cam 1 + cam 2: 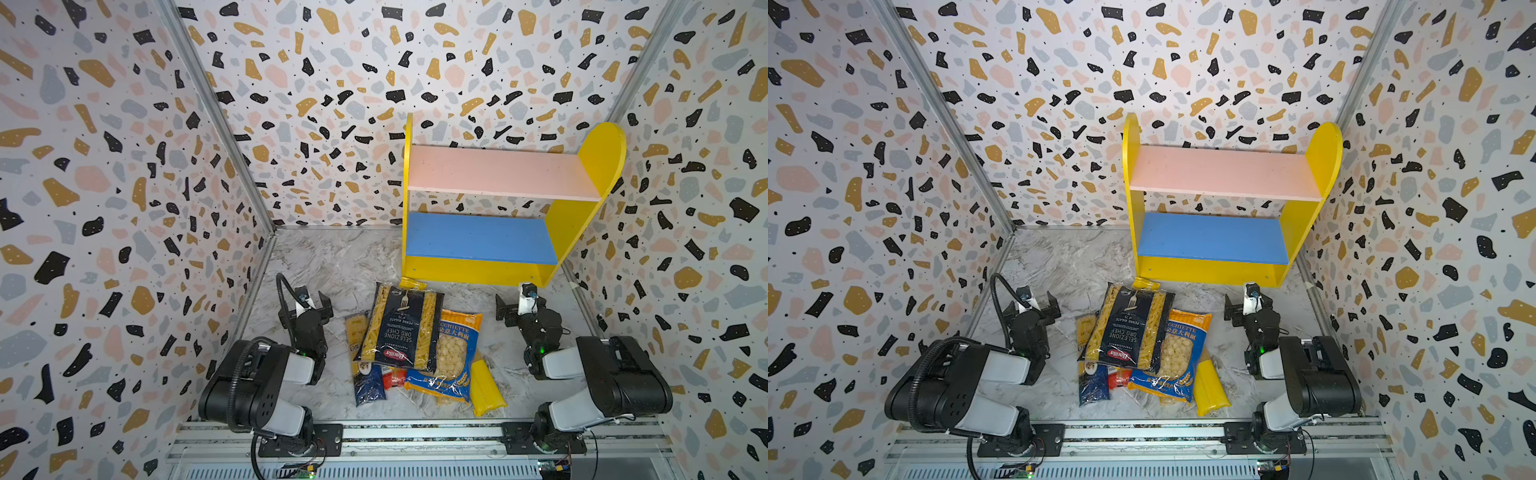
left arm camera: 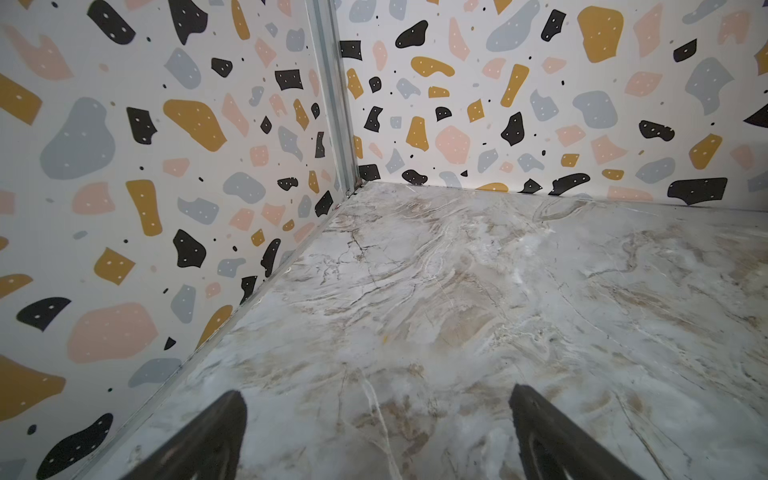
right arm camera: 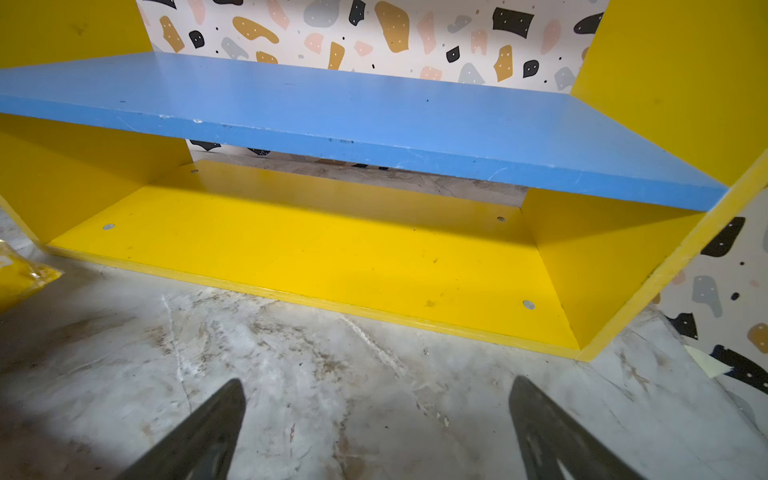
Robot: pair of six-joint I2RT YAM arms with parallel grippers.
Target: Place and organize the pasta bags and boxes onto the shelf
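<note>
The pasta packs lie in a heap on the marble floor in both top views. A navy Barilla penne bag lies on top, partly over a blue-orange orecchiette bag. A yellow spaghetti pack, a slim red pack and a slim blue-ended pack stick out below. The shelf stands behind with bare boards. My left gripper is open left of the heap. My right gripper is open before the shelf's yellow base.
Terrazzo-patterned walls close in the left, back and right sides. Another yellow pack's end lies against the shelf's front left corner. A metal rail carries both arm bases along the front edge.
</note>
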